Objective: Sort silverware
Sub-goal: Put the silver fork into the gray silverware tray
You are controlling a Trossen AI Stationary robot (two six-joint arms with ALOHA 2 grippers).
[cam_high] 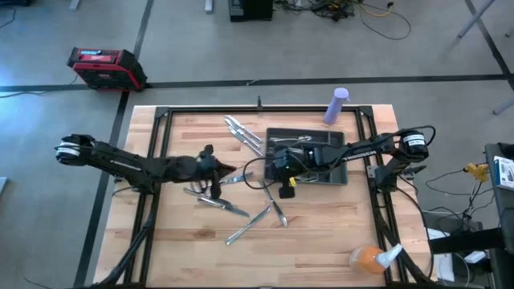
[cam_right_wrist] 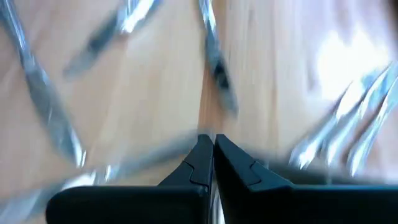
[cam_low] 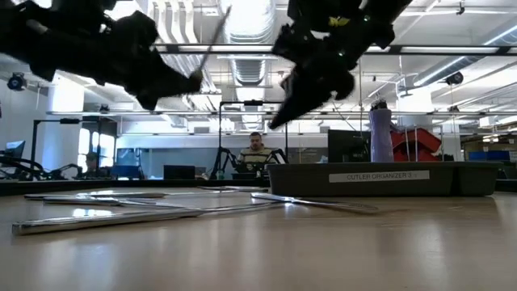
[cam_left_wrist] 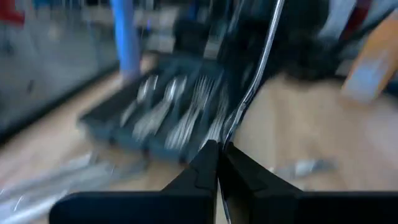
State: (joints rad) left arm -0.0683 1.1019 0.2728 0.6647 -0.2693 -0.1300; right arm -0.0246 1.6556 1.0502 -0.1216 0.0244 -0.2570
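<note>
Step in hand: you appear to be carrying one piece toward the cutlery organizer (cam_high: 341, 178).
Left tool (cam_left_wrist: 219, 152): above the counter (cam_high: 321, 241) left of the organizer, fingers pressed together on a slim utensil (cam_left_wrist: 264, 56); type cannot be told.
Right tool (cam_right_wrist: 214, 151): near the organizer's front edge, fingers pressed together; whether it grips anything is unclear.
Silverware: some already lies in the organizer's compartments; loose pieces (cam_high: 250, 222) lie scattered on the counter left and in front of it.
Technique: keep the utensil aligned lengthwise with its matching compartment, lower it, then release; keep clear of the right arm.
Materials: polished metal, thin, slippery; dark walled plastic organizer; pale wood-plank counter.
</note>
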